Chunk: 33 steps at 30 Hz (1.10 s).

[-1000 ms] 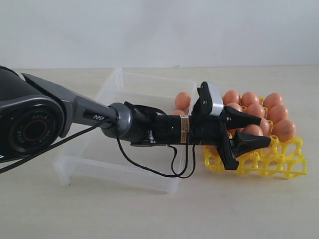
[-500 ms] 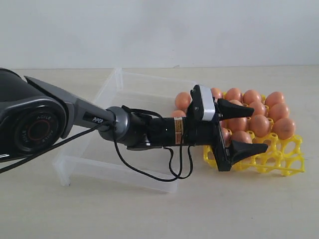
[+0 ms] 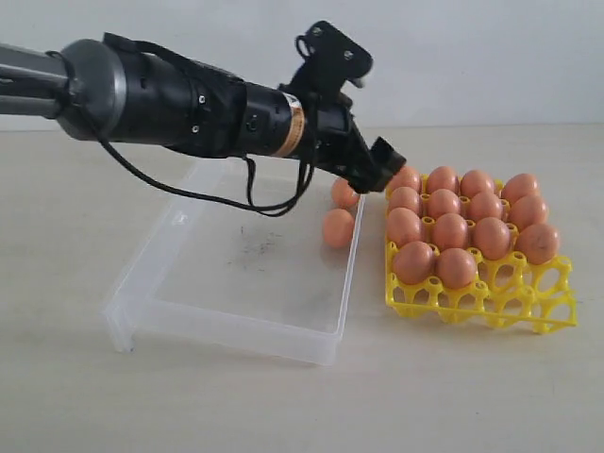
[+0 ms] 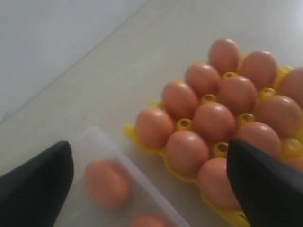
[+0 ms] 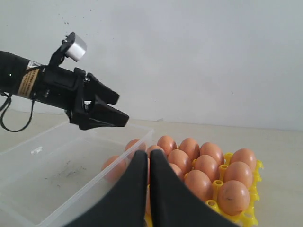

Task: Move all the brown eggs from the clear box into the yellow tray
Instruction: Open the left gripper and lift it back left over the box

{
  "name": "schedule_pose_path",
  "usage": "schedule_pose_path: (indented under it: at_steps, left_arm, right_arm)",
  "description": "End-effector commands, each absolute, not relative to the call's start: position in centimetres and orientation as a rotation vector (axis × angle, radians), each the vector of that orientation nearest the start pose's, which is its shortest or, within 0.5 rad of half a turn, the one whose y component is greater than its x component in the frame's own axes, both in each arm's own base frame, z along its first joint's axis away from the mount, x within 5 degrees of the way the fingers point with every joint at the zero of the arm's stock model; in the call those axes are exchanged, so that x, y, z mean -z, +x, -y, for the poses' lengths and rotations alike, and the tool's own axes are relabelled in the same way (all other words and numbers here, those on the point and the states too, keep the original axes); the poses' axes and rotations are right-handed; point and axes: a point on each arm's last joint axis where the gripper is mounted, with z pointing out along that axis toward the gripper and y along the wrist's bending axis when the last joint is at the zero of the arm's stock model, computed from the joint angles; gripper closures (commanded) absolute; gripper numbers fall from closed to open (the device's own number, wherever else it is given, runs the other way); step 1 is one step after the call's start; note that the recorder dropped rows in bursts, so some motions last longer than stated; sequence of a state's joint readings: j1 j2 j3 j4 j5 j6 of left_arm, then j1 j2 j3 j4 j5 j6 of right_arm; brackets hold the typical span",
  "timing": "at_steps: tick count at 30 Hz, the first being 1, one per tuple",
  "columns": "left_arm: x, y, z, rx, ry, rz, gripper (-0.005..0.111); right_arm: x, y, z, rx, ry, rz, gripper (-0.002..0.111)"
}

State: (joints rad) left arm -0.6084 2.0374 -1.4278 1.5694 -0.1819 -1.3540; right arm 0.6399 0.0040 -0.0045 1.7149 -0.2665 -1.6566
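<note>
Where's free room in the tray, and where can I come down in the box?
In the yellow tray, the front cups and those beside the two nearest brown eggs are bare; rows behind are full. The clear box floor is bare except two eggs by its tray-side wall.

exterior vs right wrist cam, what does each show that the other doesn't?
Exterior only: the clear box and the yellow tray whole, down to their near edges. Right wrist only: the right gripper, jaws shut. Both: the left gripper above the box, jaws open; two brown eggs in the box, the rest in the tray.
</note>
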Motion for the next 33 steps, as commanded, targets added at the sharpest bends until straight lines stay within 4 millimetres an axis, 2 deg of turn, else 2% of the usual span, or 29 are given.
schedule_pose_path:
  at_steps: [1, 4, 9, 11, 14, 15, 17, 19, 21, 23, 26, 28, 30, 33]
  left_arm:
    - [-21.9, 38.0, 24.7, 0.690, 0.501, -2.121, 0.030]
    - [-21.9, 38.3, 23.6, 0.867, 0.377, -2.197, 0.034]
    - [-20.3, 38.1, 22.8, 0.791, 0.344, -2.239, 0.037]
    - [-19.3, 37.4, 22.6, 0.693, 0.650, -2.174, 0.038]
    - [-18.3, 35.7, 22.1, 0.453, 1.147, -1.952, 0.040]
    - [-18.0, 35.2, 21.9, 0.359, 1.249, -1.893, 0.041]
    - [-17.8, 35.0, 21.5, 0.138, 1.305, -1.855, 0.043]
    - [-18.2, 35.4, 20.6, -0.245, 1.262, -1.837, 0.045]
    - [-19.0, 35.8, 19.2, -0.710, 1.199, -1.790, 0.048]
    - [-19.8, 35.9, 18.3, -1.032, 1.194, -1.728, 0.048]
    - [-20.1, 35.8, 18.6, -1.060, 1.186, -1.714, 0.048]
    - [-20.1, 35.5, 19.2, -0.976, 1.048, -1.758, 0.048]
    - [-20.2, 35.1, 19.4, -0.867, 0.824, -1.914, 0.046]
    - [-19.7, 34.8, 18.5, -0.733, 0.605, -2.254, 0.046]
  right_arm:
    - [-20.9, 5.7, -1.3, -0.361, -0.226, -1.520, 0.109]
    - [-20.9, 5.7, -1.3, -0.361, -0.226, -1.520, 0.109]
    - [-20.9, 5.7, -1.3, -0.361, -0.226, -1.520, 0.109]
    - [-20.9, 5.7, -1.3, -0.361, -0.226, -1.520, 0.109]
    - [-20.9, 5.7, -1.3, -0.361, -0.226, -1.520, 0.109]
    - [-20.9, 5.7, -1.3, -0.361, -0.226, -1.520, 0.109]
    - [-20.9, 5.7, -1.3, -0.361, -0.226, -1.520, 0.109]
    - [-20.9, 5.7, -1.3, -0.361, -0.226, -1.520, 0.109]
    - [-20.9, 5.7, -1.3, -0.361, -0.226, -1.520, 0.109]
    - [-20.9, 5.7, -1.3, -0.361, -0.226, -1.520, 0.109]
    - [-20.9, 5.7, -1.3, -0.361, -0.226, -1.520, 0.109]
    - [-20.9, 5.7, -1.3, -0.361, -0.226, -1.520, 0.109]
    - [-20.9, 5.7, -1.3, -0.361, -0.226, -1.520, 0.109]
    - [-20.9, 5.7, -1.3, -0.361, -0.226, -1.520, 0.109]
